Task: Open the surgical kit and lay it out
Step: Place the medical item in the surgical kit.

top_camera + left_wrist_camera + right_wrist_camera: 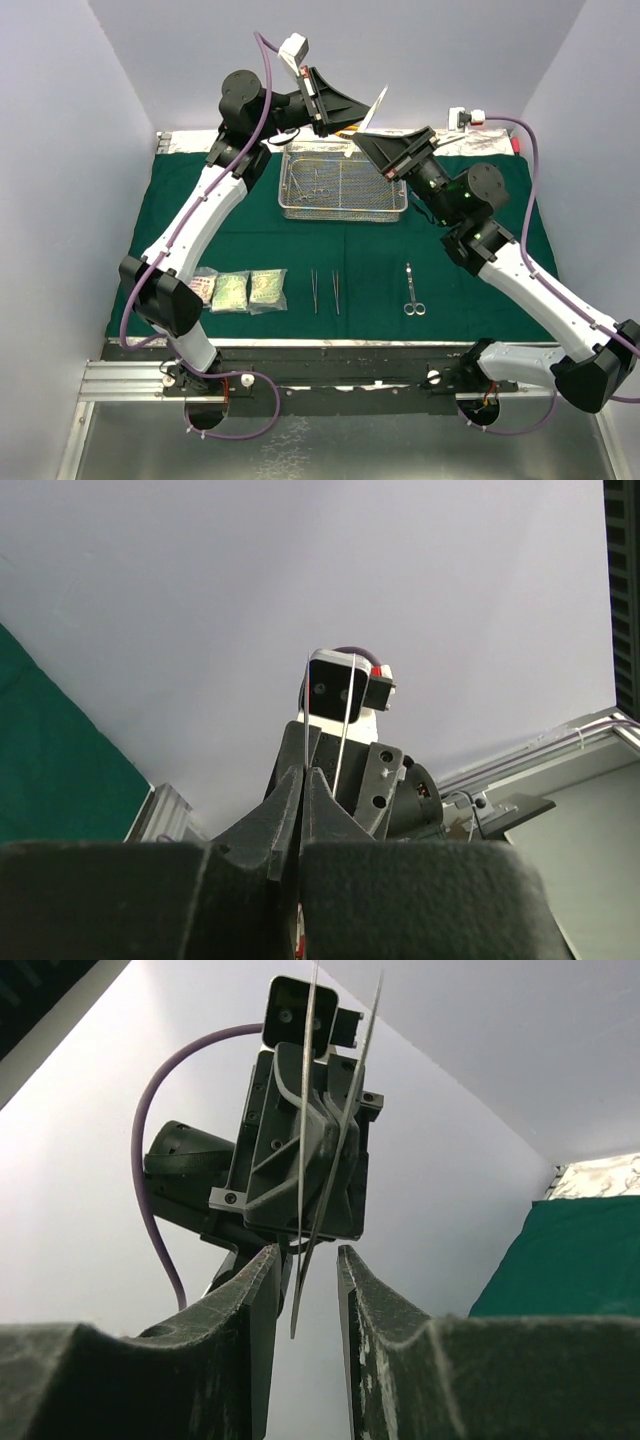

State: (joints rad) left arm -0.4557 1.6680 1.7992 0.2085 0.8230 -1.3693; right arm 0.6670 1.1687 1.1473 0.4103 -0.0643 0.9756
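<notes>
The enclosure has pale lilac walls point(60, 150) on three sides. One desk point(300, 344) carries one dark green cloth point(370, 260), spread flat below both grippers. Two white arms rise from the near edge and meet over the far side of the cloth.

One steel wire-mesh tray point(343, 210) sits on the cloth just below and nearward of the left gripper point(360, 120). It holds a few slim steel instruments point(315, 185), too tangled to count.

Three clear packets point(230, 291) lie in a row, side by side, well nearward and to the left of both grippers.

There are three forceps. Two laid forceps point(314, 290) lie parallel, just apart, well nearward of the left gripper and to the right of the packets. The third, the held forceps point(376, 106), is up in the air beyond the tray. One scissor-like clamp point(412, 292) lies on the cloth nearward of the right gripper point(362, 140), handles toward the arm bases.

The left gripper is clenched on the held forceps, whose two thin blades stick out past its fingertips. The right gripper faces it, tip to tip. In the right wrist view its two fingers point(255, 1290) stand parted on either side of the blade tips, with a gap showing on the right side, so it has not closed on them.
</notes>
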